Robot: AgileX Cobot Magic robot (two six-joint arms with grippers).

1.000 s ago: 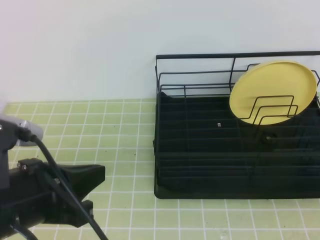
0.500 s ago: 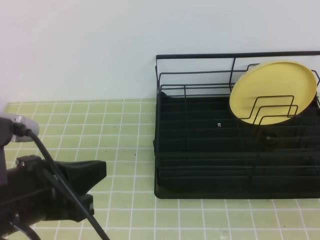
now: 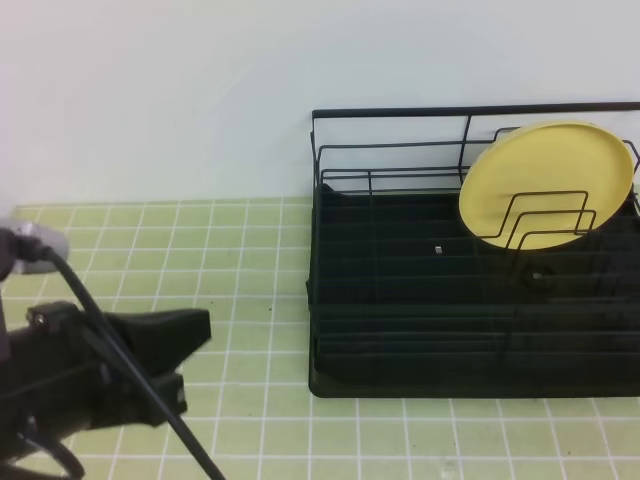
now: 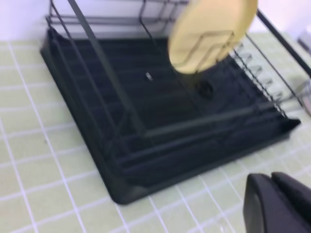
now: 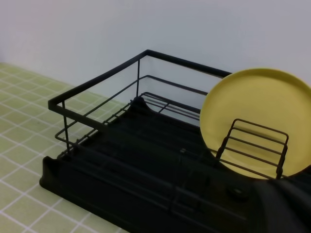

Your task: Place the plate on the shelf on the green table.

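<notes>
The pale-yellow plate (image 3: 547, 180) stands on edge at the back right of the shelf (image 3: 400, 300), a black wire rack. It leans against a bent-wire divider, and nothing holds it. The left wrist view has the plate (image 4: 211, 29) at the top, over the shelf (image 4: 121, 126). My left gripper (image 3: 195, 335) is shut and empty over the green table (image 3: 250, 250), well left of the rack. Its dark fingertips (image 4: 273, 191) press together. In the right wrist view the plate (image 5: 252, 109) sits in the shelf (image 5: 121, 160). My right gripper (image 5: 286, 201) shows only as a dark shape in the corner, shut.
A plain white wall (image 3: 150, 100) rises behind the table. A black cable (image 3: 120, 360) runs across my left arm. The rack's top rail (image 3: 470, 110) stands above the plate's rim, and its front edge (image 3: 450, 385) sits low on the tiles.
My left arm has drawn slightly back toward the left edge. The plate and the rack have not moved.
</notes>
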